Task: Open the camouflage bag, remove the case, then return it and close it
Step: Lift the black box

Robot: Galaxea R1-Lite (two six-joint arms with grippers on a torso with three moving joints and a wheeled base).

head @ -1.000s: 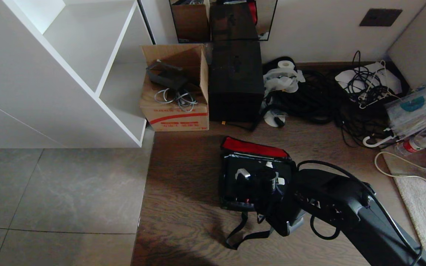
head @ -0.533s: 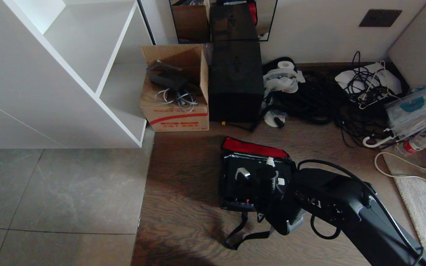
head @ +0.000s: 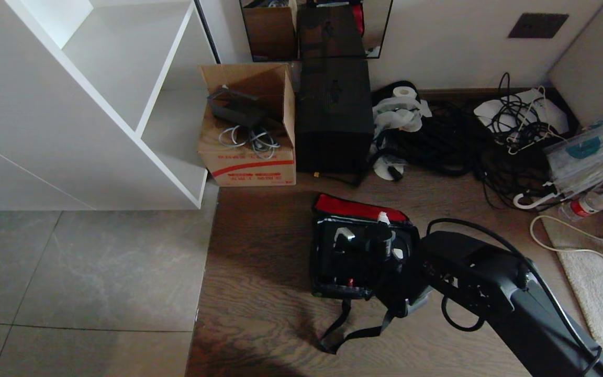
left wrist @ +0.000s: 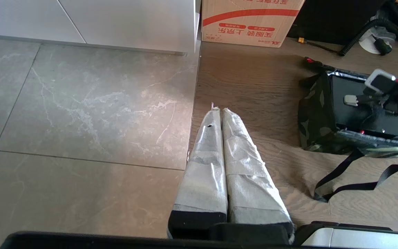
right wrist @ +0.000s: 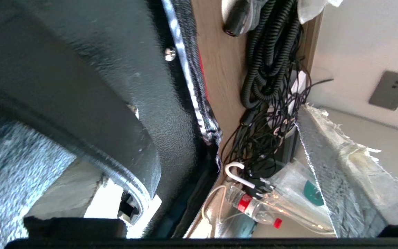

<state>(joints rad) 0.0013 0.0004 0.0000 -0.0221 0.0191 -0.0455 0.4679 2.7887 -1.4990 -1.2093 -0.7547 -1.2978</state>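
right gripper point(head: 369, 246) hangs spread wide over the case point(head: 341, 259) inside the open camouflage bag point(head: 318, 264); left gripper point(left wrist: 218, 112), fingers pressed together, idles above the floor.

Right gripper point(head: 382, 238) spread fingers apart over case point(head: 351, 256), grip on handle let go. Gripper shifted slightly toward red lid side of camouflage bag point(head: 322, 285); wrist and forearm behind it moved along. Case sits lower in bag beneath gripper.
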